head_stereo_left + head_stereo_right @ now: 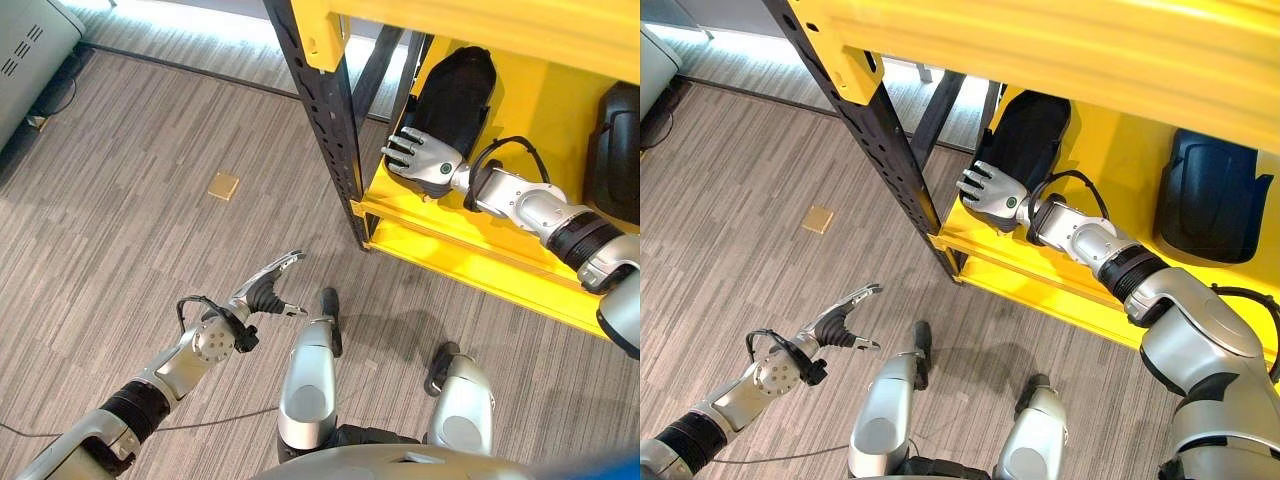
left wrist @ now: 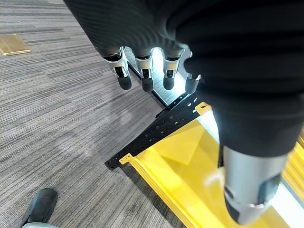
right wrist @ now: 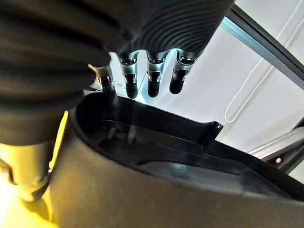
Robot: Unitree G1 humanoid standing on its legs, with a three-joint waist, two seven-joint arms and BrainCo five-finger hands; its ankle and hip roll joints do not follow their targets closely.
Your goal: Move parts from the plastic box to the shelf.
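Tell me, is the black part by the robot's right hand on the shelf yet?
Yes. The black part stands on the yellow shelf, and the right hand rests against it with straight fingers.

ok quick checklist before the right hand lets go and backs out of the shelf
1. Black part on the yellow shelf: ok, it stands at the left end.
2. Right hand free of the part: not ok, straight fingers rest against it.
3. Part stable unaided: cannot tell.
4. Second black part apart from it: ok, it is further along the shelf.
5. Black upright off the retreat path: ok, it stands beside the arm.
6. Left hand idle and open, over the floor: ok.
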